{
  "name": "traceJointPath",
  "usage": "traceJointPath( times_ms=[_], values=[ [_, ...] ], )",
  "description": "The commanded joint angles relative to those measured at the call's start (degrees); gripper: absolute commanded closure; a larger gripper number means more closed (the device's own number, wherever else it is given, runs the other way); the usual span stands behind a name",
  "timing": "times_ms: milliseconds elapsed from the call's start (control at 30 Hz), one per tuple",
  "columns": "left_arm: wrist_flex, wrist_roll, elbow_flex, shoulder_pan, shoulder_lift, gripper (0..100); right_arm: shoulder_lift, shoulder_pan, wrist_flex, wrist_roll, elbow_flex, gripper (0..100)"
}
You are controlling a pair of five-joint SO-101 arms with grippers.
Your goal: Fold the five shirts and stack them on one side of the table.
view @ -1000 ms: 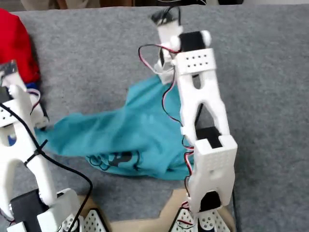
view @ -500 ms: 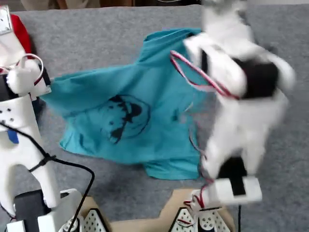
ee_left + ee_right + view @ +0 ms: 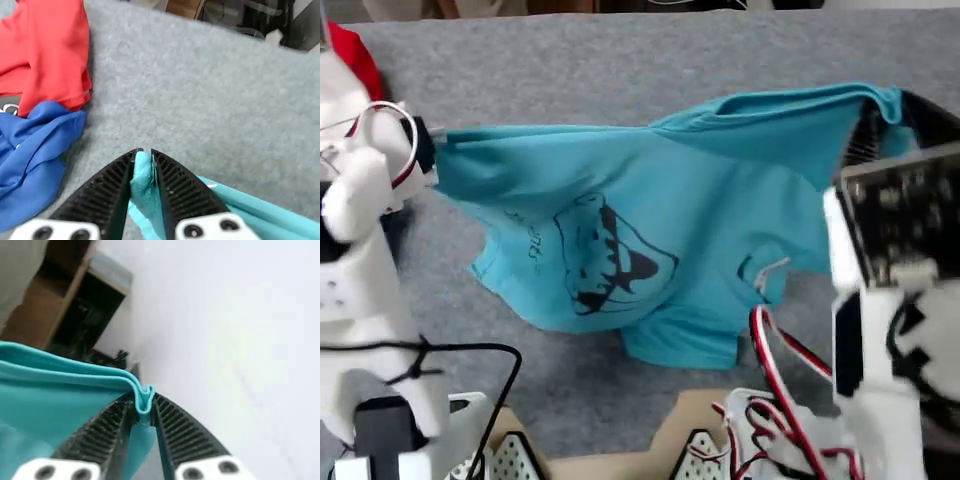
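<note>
Teal short-sleeved cotton shirt (image 3: 650, 230) with a dark printed graphic is hanging stretched between the two arms over the grey felt-covered table (image 3: 570, 70). Its upper edge is running taut from one side to the other. The lower part is drooping toward the felt near the arm bases; I cannot tell whether it is touching.

Left gripper (image 3: 143, 152) is pinching one end of the teal fabric, black ribbed jaws closed on a bunched fold.

Right gripper (image 3: 144, 405) is gripping the opposite end, jaws clamped on a doubled edge of the cloth, and is pointing roughly level.

Crumpled red shirt (image 3: 45, 50) is lying on the felt beyond the left gripper, with a crumpled blue shirt (image 3: 35, 150) touching it, the blue edge overlapping the red.
</note>
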Motion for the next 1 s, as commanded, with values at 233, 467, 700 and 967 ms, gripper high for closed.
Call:
traceJointPath(
  times_ms=[233,467,700,967],
  values=[
    [0.6,3.3,-0.9,-0.1,-9.8,98,-0.3,2.2,-13.5,0.2,-1.1,99.3],
    [0.6,3.2,-0.8,-0.3,-11.9,98,3.1,-4.8,-24.0,0.4,-1.1,99.3],
    [-1.4,3.3,-1.6,-11.3,-12.0,98,6.9,-8.7,-24.1,0.4,-1.1,99.3],
    [-3.6,3.3,-2.9,-14.2,-11.6,98,6.8,-8.5,-8.1,0.2,4.4,99.3]
  ],
)
